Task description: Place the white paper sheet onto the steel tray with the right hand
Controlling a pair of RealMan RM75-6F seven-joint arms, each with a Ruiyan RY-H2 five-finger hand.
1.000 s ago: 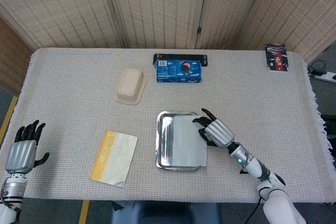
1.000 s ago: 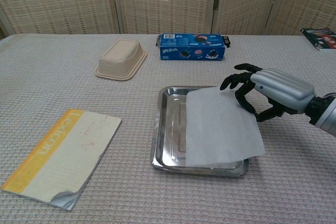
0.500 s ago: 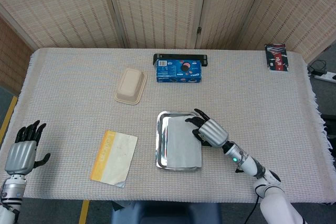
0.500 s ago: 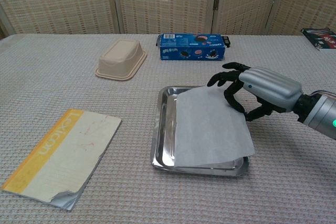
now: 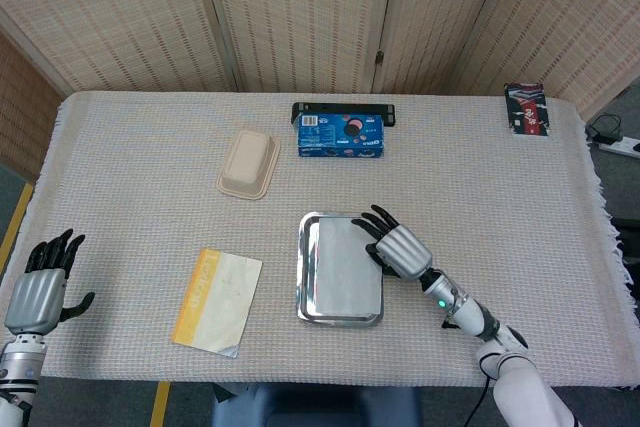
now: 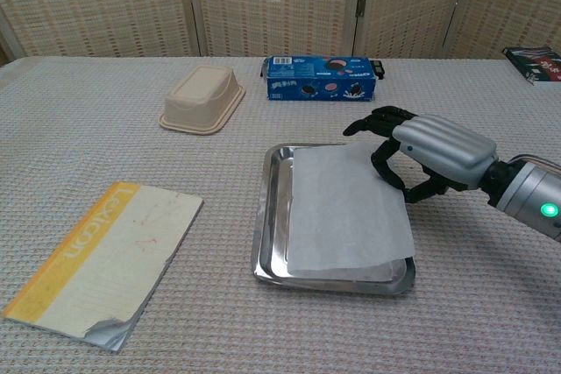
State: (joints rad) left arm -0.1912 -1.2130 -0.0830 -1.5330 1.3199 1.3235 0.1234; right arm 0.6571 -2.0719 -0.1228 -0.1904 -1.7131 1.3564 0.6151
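Note:
The white paper sheet (image 5: 345,269) (image 6: 342,208) lies flat across the steel tray (image 5: 304,267) (image 6: 270,216) at the middle front of the table, covering most of it, with a strip of metal bare on the left. My right hand (image 5: 395,247) (image 6: 429,151) is at the sheet's far right edge, dark fingers curled over the corner and thumb below, pinching the paper. My left hand (image 5: 38,287) hovers over the table's front left corner with fingers spread and nothing in it; the chest view does not show it.
A yellow-and-white booklet (image 5: 217,301) (image 6: 101,260) lies left of the tray. A beige container (image 5: 248,162) (image 6: 203,96) and a blue cookie box (image 5: 341,135) (image 6: 321,78) sit further back. A dark packet (image 5: 527,108) (image 6: 535,63) is at the far right corner.
My right hand has slid left with the paper, so the sheet now reaches less far over the tray's right rim. The left hand has stayed put.

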